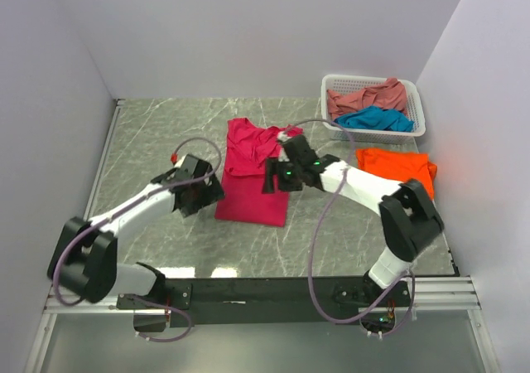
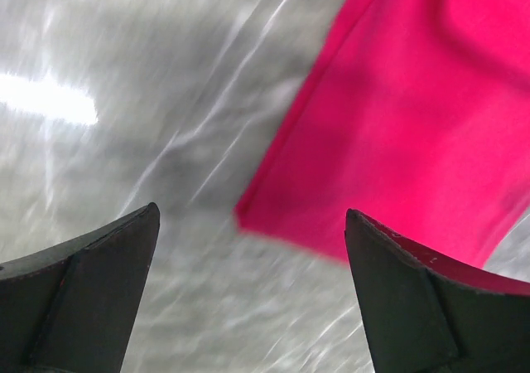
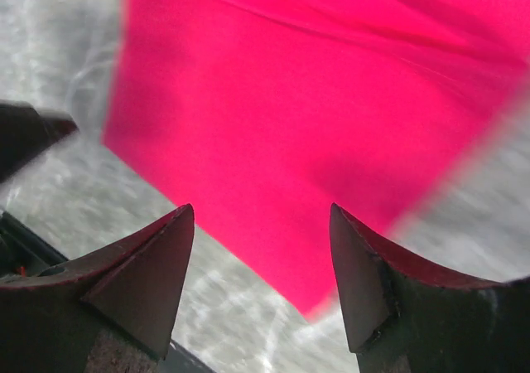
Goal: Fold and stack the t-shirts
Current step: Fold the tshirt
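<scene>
From above, we see the magenta shirt (image 1: 252, 186) lying mid-table, its long axis running near to far and its collar at the far end. At the left wrist, the left gripper (image 2: 251, 211) gapes wide and empty over a shirt corner. At the right wrist, the right gripper (image 3: 261, 208) is spread, holding nothing, above another corner.

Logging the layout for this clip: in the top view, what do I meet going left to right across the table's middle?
left gripper → magenta t-shirt → right gripper, at that shirt's right edge → orange t-shirt. The basket overlaps the orange one sideways, so it is left out.
</scene>
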Available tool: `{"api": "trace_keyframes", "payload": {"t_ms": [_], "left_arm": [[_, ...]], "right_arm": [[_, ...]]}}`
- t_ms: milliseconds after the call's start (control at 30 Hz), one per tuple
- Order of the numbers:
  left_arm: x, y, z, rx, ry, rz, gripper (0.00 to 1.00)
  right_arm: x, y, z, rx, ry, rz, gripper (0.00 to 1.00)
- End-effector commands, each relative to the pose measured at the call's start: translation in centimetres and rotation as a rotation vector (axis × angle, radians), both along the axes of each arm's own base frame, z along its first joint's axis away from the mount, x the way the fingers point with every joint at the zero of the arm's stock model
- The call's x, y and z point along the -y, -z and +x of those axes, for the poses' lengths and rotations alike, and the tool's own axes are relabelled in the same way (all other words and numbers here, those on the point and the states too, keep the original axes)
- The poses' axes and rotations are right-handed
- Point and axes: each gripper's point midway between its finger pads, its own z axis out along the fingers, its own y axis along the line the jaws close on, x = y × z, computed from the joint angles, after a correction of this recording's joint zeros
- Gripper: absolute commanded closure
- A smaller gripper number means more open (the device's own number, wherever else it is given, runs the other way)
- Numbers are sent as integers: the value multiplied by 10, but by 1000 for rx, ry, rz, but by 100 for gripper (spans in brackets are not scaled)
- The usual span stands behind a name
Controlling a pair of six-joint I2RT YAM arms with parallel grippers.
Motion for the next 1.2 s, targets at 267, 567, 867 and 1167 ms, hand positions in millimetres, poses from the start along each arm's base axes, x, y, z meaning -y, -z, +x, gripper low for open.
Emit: {"api": "trace_keyframes", "payload": {"t_ms": [267,567,867,1167], "left_arm": [[-27,-23,-38,72,-97,-27,1],[-26,-43,-34,137,-92,-56,1],[-2,-25,-26,118,-21,-135,1],[24,9,-10,12,50,-155,20]], "right_arm": [[-105,15,63,54,-94,4,26],[-104,1,151,253,118,-44,24],[-51,-85,130,342,194,-10,24],[14,-32,-21,96,193,151,27]]}}
